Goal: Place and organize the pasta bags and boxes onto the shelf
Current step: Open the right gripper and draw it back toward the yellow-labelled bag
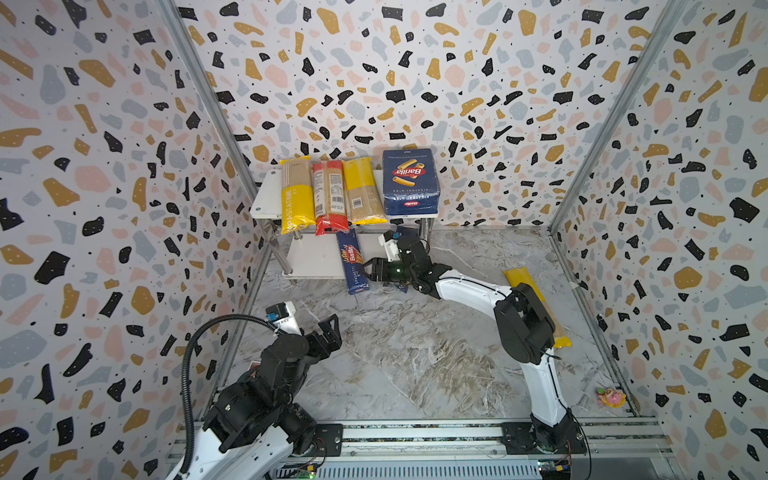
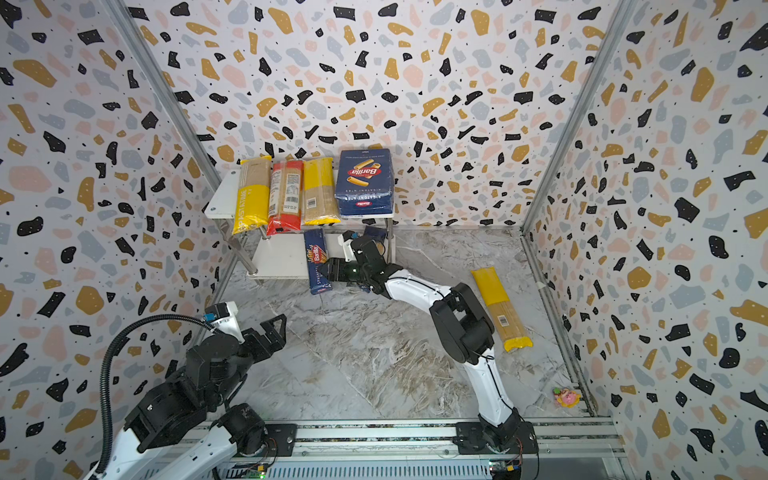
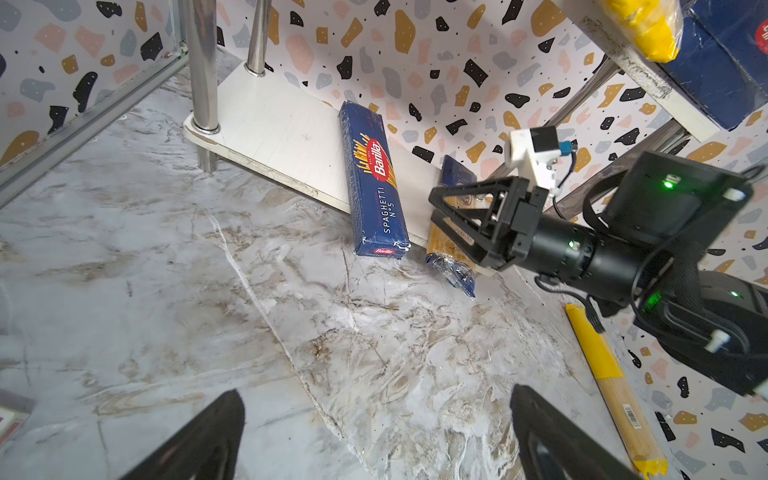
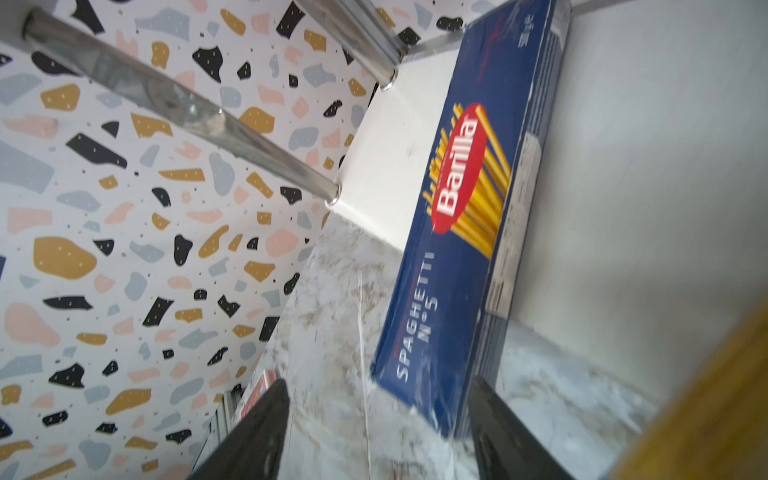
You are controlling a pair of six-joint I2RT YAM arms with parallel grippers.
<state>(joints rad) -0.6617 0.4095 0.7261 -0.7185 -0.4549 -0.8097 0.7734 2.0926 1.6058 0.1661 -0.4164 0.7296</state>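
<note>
I see the shelf [image 1: 266, 195] against the back wall, a little left of centre in both top views. Its upper board is full. The PASTATIME bag [image 1: 297, 195] is at the left, the red-ended bag [image 1: 329, 197] touches it, and the plain yellow-ended bag [image 1: 362, 191] comes next. The wide rigatoni box [image 1: 410, 183] takes the right end, its logo upside down to me. All three bags overhang the front edge.

The spaghetti box [image 1: 352, 264] lies lengthwise with its far end on the lower board and its near end out past the front edge, over the marble floor [image 1: 415, 353]. My right gripper [image 1: 366, 271] is level with that near end, just to its right, jaws parted and clamped on nothing (the left wrist view shows a gap between the fingertips and the cardboard). Behind that gripper the ankara bag [image 3: 455, 270] lies beside the box and also sticks out past the lower board; much of it is hidden.

The loose yellow-ended bag [image 2: 500, 309] lies on the floor at the right of the frame, well apart from the shelf.

My left gripper [image 1: 328, 332] hangs over bare floor at lower left, fingers spread wide, holding nothing. A small pink toy [image 1: 611, 397] sits in the lower right corner.
</note>
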